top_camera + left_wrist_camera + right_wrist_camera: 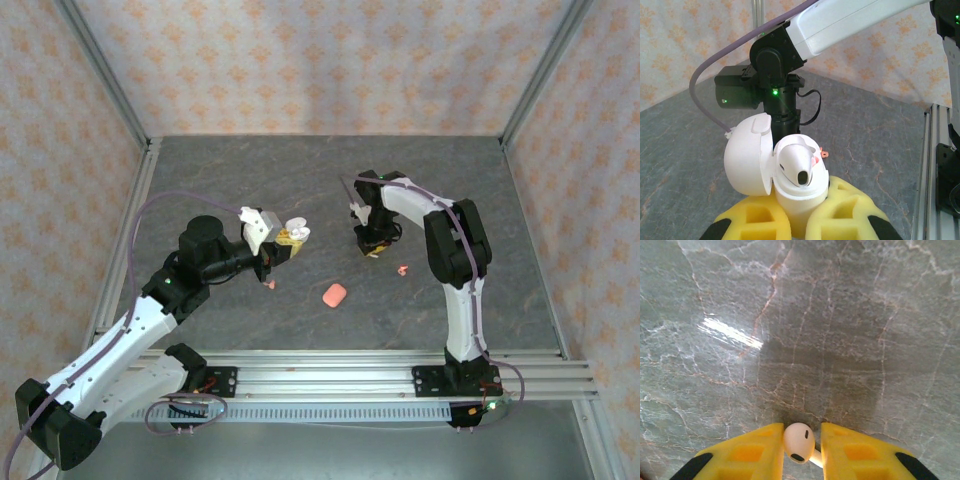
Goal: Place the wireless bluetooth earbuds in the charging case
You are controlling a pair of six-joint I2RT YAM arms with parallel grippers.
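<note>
While the left gripper (799, 216) clamps the open case (747, 160), the right gripper (801, 452) is closing around an earbud (798, 439).

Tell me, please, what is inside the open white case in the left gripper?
One white earbud sits in the white case; its stem and the rest of the interior are covered.

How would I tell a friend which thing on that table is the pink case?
On the grey table, look between the left arm and the right arm. The pink case lies there alone, closed. It is far bigger than the tiny pink earbud to its right, and lies free, unlike the open white case in the left fingers.
</note>
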